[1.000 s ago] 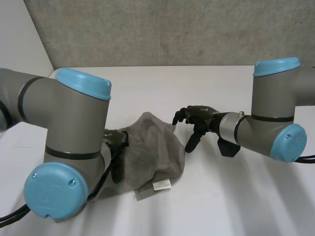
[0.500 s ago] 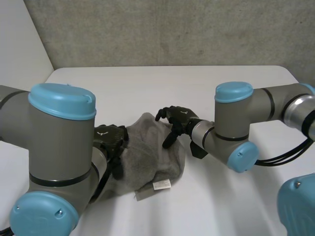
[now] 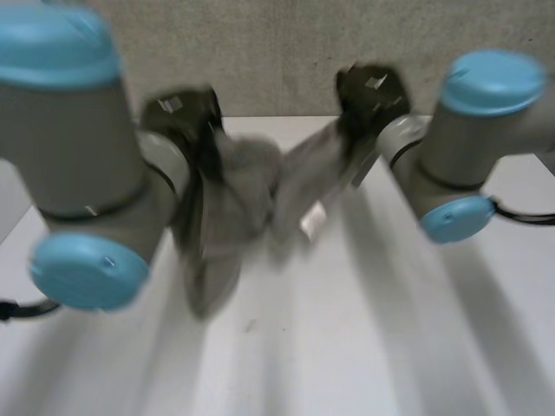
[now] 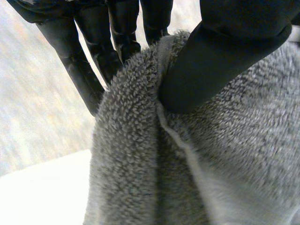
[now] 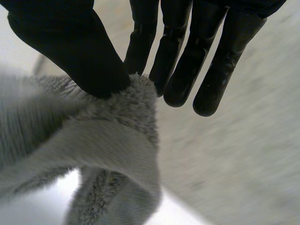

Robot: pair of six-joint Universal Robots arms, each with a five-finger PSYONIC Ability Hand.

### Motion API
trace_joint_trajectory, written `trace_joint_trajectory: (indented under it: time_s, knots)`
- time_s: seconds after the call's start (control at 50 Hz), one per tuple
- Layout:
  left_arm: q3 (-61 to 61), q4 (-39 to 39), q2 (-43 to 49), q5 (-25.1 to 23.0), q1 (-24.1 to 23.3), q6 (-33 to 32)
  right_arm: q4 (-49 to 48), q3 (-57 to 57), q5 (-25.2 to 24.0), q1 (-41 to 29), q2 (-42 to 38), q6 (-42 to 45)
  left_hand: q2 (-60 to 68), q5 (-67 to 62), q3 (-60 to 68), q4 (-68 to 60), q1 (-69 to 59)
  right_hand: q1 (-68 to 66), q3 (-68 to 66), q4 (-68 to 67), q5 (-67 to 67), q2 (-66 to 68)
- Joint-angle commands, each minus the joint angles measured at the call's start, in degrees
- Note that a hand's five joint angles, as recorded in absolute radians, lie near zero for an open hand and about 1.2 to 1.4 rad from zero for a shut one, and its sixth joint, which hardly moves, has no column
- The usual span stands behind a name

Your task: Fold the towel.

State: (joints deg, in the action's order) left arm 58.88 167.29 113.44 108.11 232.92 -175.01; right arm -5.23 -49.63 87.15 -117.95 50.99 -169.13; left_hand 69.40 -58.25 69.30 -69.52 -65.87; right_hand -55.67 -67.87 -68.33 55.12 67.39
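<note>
Lifted off the surface (image 3: pixel 364 347), the towel (image 3: pixel 247 195) hung between left hand (image 3: pixel 182 113) and right hand (image 3: pixel 373 91), fingers (image 5: pixel 180 70) pinching its edges.

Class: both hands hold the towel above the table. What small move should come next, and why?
Probably draw the hands apart. The left hand and right hand each pinch the towel between thumb and fingers, and it hangs bunched and sagging between them over the table. Spreading should pull it taut for laying flat.
</note>
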Motion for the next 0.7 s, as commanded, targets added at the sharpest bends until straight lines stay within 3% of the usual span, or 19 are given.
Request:
trace_joint_trajectory:
  time_s: [0.02,0.16,0.26,0.46,0.56,0.6,0.64,0.7]
  knots:
    - [-3.2,-0.6,-3.2,-2.1,5.7,-0.2,-8.4,-9.7,0.6,4.2,11.0,3.0,10.6,-11.7,10.7,-10.5,-14.1,-24.3,-12.1,-11.7,14.9,12.6]
    - [3.9,-7.8,-1.2,-9.7,7.2,-2.6,-4.4,-17.2,-0.8,4.6,14.4,7.8,10.6,-11.7,10.7,-10.5,-14.1,-24.3,-12.1,-11.7,14.9,12.6]
    - [9.0,-10.6,4.0,-10.1,7.4,-2.8,7.4,-26.5,-3.3,4.2,14.6,19.9,4.1,-5.2,4.2,-4.0,-7.6,-24.3,-12.1,-11.7,14.9,12.6]
    - [13.7,-10.9,10.1,-10.1,9.0,-2.6,10.8,-38.3,-3.4,7.7,14.8,30.4,-5.7,4.5,-5.6,5.8,2.2,-24.3,-12.1,-11.7,14.9,12.6]
    - [14.3,-10.9,9.3,-10.3,8.7,-2.6,10.5,-41.0,-3.6,8.4,15.4,30.0,-22.7,21.5,-22.6,22.8,19.2,-24.3,-12.1,-11.7,14.9,12.6]
    - [14.9,-11.0,7.6,-10.1,8.4,-2.5,10.1,-41.9,-3.7,8.4,16.1,29.7,-38.4,37.3,-38.3,38.5,34.9,-24.3,-12.1,-11.7,14.9,12.6]
    - [15.6,-10.9,5.6,-10.1,8.3,-2.4,7.9,-44.5,-3.7,8.5,19.0,28.4,-42.7,41.5,-42.6,42.8,39.1,0.7,12.9,13.4,-10.1,-12.4]
    - [17.9,-10.2,1.6,-10.1,8.1,-2.0,5.8,-46.0,-3.7,8.5,20.4,27.0,-51.2,50.1,-51.1,51.4,47.7,10.4,22.6,23.1,-19.9,-22.2]
